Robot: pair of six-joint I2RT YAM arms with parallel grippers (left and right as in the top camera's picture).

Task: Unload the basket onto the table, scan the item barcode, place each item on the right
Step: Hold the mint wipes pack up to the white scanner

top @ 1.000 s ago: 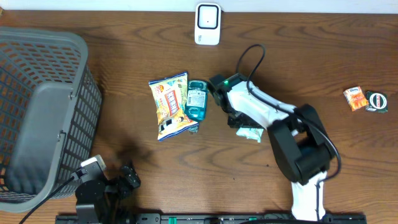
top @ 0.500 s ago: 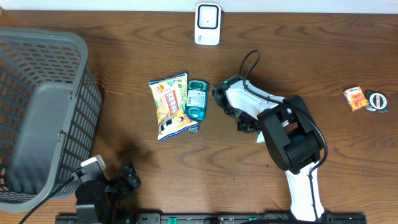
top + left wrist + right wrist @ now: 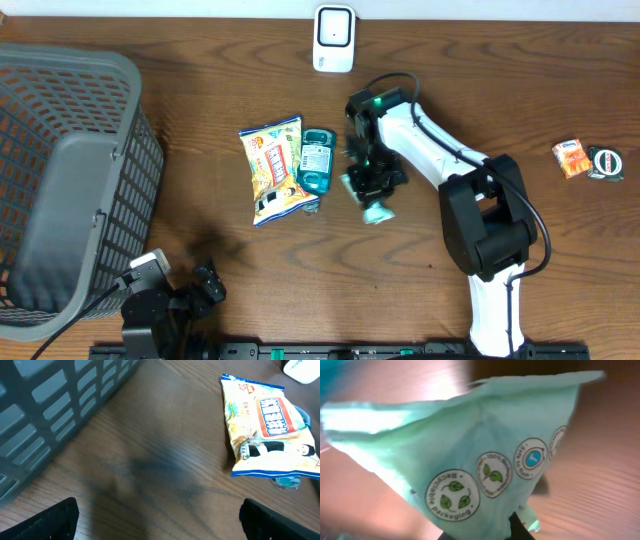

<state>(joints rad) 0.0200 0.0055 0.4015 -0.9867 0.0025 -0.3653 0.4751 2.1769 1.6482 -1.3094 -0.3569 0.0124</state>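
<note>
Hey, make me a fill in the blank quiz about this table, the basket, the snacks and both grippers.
1. The right gripper is shut on the mint-green packet, while the left gripper is ____.
2. The grey basket stands on the robot's ____ side.
3. Between the basket and the teal pack lies a ____ snack bag.
4. In the right wrist view, a round symbol on the packet reads recyclable ____.
Missing words: open; left; yellow; packaging.
</note>
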